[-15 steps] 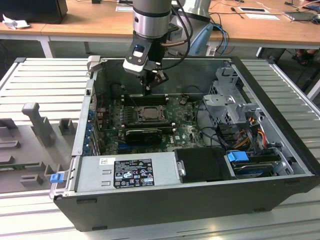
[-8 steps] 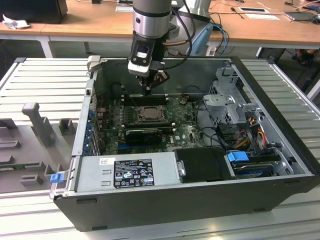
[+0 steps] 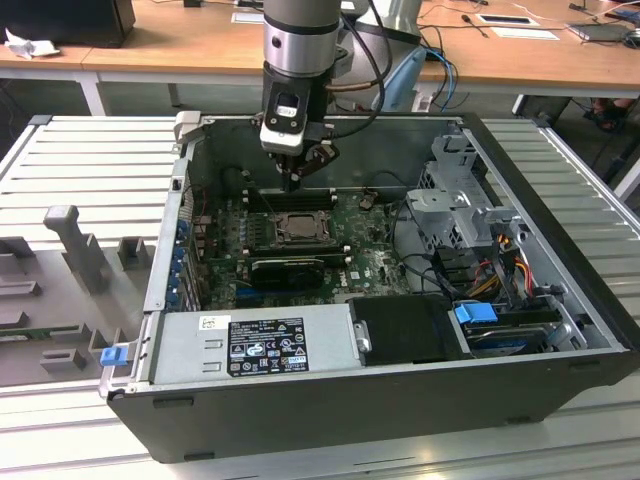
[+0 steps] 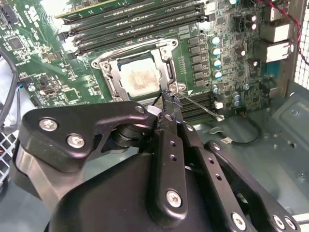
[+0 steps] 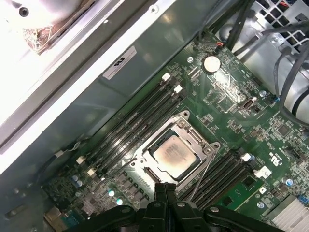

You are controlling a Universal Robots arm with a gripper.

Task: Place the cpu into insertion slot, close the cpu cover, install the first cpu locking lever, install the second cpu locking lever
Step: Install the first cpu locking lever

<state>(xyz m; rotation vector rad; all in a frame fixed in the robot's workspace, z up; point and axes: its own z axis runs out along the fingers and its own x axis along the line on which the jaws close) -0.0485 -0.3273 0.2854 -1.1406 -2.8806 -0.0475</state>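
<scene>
The cpu (image 5: 173,155) lies flat in the insertion slot (image 3: 276,236) on the green motherboard, its dull metal top showing in both wrist views (image 4: 140,78). The cpu cover (image 5: 191,131) is down around it, its silver frame (image 4: 112,75) bordering the chip. A thin metal locking lever (image 4: 203,109) sticks out loose from one corner of the socket; in the first wrist view it runs along the socket's side (image 5: 204,169). My gripper (image 4: 169,96) is shut with nothing in it, its tips just above that corner. In the exterior view the gripper (image 3: 293,182) hangs above the socket's far edge.
Long black memory slots (image 5: 130,128) flank the socket on two sides. The open computer case (image 3: 330,400) has a power supply box (image 3: 265,340) at the front, a drive cage with cables (image 3: 470,215) on the exterior view's right, and a black card (image 3: 288,268) before the socket.
</scene>
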